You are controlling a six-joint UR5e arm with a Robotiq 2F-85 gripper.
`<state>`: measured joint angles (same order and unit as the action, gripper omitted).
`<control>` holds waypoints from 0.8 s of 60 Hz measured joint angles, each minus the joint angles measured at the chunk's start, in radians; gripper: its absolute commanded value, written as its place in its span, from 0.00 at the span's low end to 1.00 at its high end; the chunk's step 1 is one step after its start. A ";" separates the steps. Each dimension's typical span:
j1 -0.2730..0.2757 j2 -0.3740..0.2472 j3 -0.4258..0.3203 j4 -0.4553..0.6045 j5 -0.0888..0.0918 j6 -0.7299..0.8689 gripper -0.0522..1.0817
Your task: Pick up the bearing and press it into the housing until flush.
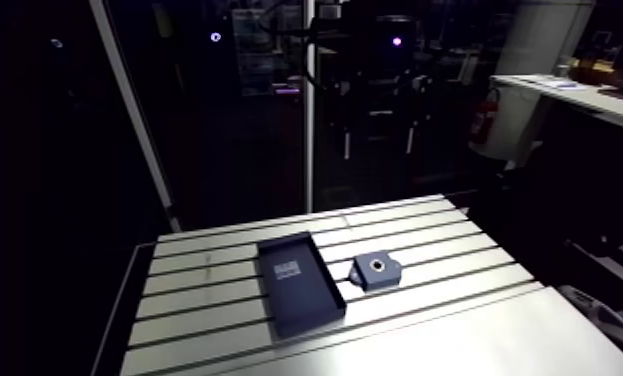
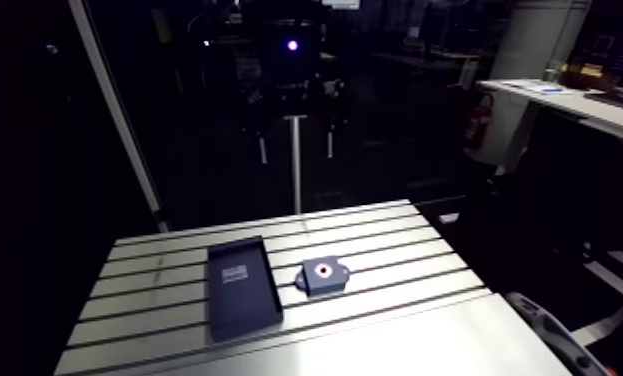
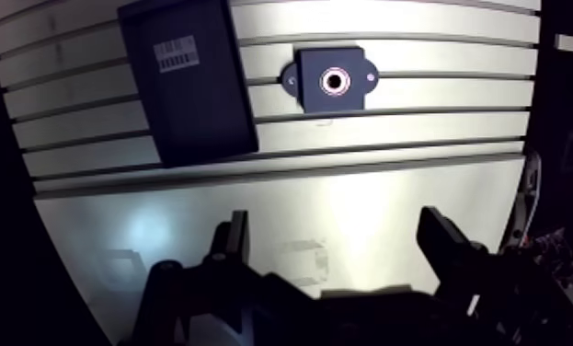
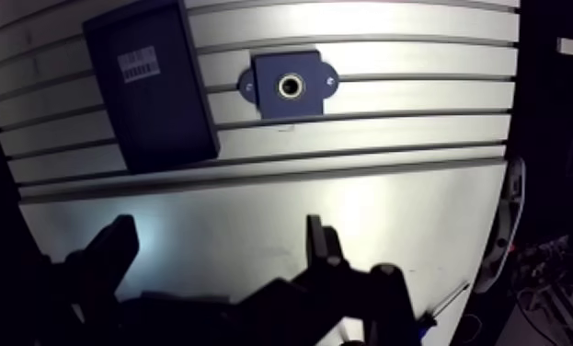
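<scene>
The housing [image 3: 331, 80] is a small dark block with two mounting ears, lying flat on the slotted table [image 3: 391, 120]. A bright ring [image 3: 334, 80] sits in its round bore; I cannot tell whether this is the bearing. No loose bearing shows anywhere. In the wrist view my gripper [image 3: 339, 244] hangs high above the plain front strip of the table, well short of the housing. Its two dark fingers [image 3: 237, 241] stand wide apart with nothing between them. The arm view shows the housing [image 1: 375, 270] and a gripper in the dark behind the table.
A dark flat rectangular tray [image 3: 189, 87] with a white label [image 3: 177, 52] lies beside the housing, close to it. In the arm view this tray [image 1: 297, 285] sits left of the housing. The table's edges drop off on both sides.
</scene>
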<state>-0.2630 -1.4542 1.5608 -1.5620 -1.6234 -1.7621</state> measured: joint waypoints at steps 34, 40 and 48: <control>0.100 -0.014 -0.071 0.038 0.009 0.079 0.06; 0.110 -0.015 -0.078 0.041 0.010 0.081 0.06; 0.123 -0.016 -0.088 0.044 0.011 0.082 0.06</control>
<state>-0.1402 -1.4698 1.4730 -1.5185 -1.6124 -1.6799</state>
